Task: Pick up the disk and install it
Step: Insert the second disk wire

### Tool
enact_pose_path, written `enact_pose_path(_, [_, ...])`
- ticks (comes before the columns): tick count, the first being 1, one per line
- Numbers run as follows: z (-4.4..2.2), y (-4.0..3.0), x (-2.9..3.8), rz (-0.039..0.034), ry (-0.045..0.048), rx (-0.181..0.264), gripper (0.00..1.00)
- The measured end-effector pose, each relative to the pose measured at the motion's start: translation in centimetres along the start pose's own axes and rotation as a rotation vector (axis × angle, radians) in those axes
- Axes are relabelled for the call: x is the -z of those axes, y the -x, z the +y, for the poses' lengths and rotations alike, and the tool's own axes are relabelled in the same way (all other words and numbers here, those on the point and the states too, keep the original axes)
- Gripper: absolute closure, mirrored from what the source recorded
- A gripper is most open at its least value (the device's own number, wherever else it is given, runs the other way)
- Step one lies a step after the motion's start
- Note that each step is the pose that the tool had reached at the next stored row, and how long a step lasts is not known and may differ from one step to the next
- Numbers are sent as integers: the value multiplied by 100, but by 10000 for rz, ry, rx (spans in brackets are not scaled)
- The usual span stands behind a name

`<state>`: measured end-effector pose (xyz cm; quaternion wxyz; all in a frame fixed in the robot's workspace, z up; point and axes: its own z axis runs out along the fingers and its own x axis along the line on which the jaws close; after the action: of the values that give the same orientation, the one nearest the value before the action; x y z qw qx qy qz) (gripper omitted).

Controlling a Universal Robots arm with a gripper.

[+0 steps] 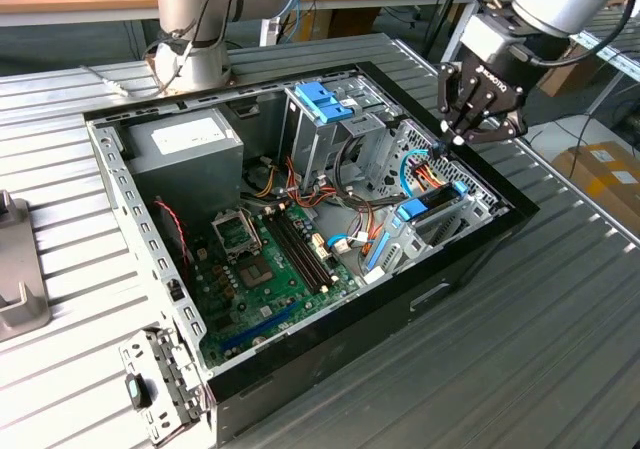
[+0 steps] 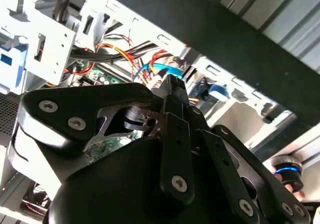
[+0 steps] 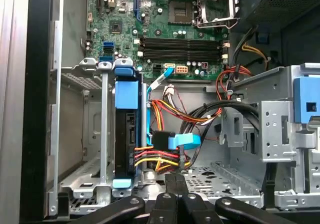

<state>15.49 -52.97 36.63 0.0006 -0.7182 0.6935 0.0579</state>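
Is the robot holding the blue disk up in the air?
No. In the first wrist view the disk sits upright in its metal bay inside the computer case, while the gripper is beside it.

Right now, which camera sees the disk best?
The first wrist view: the disk stands on edge in its bay, blue frame and cables plain. The exterior view shows it smaller, under the hand. In the second wrist view I cannot pick it out.
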Motion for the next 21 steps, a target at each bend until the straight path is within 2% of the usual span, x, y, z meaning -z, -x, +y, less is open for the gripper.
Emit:
enact_pose_path(1, [47,21,-5,1,-10,1,89])
enact_pose_path(3, [90,47,-11,2,-17,2,89])
enact_pose_path(5, [114,83,-16,2,-20,2,89])
enact_pose_path(10, [156,238,-33,0,-21,2,89])
enact_pose_path(16, [258,254,-42,1,-25,1,89])
enact_pose_path(18, [265,248,-43,-8,-25,2,89])
enact_pose_path(21, [267,198,-38,-9,-25,2,89])
